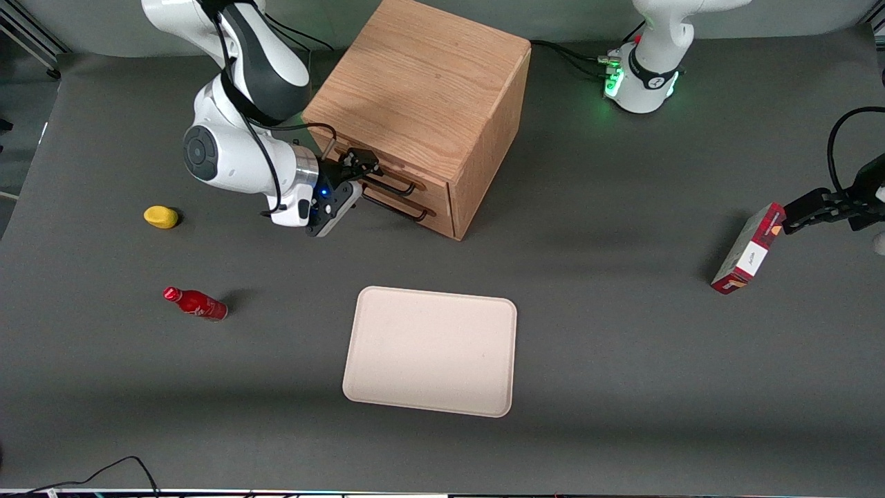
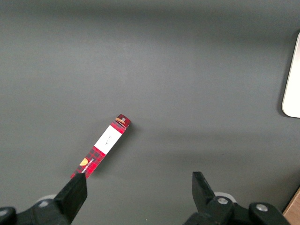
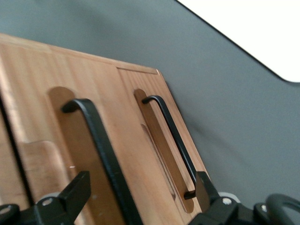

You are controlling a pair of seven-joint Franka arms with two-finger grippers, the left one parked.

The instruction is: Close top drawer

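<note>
Right gripper [image 1: 359,173] sits at the wooden cabinet [image 1: 415,90] front, fingers [image 3: 75,190] spread open either side of the top drawer [image 3: 61,154] black handle [image 3: 101,140], holding nothing, likely because a push suffices; drawer looks almost flush, above the lower drawer [image 3: 154,140].

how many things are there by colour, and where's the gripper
wood: 1, cabinet with its top drawer
yellow: 1, lump
red: 2, bottle, box
cream: 1, tray
total: 5
The gripper, open, sits in front of the top drawer at its handle.
</note>
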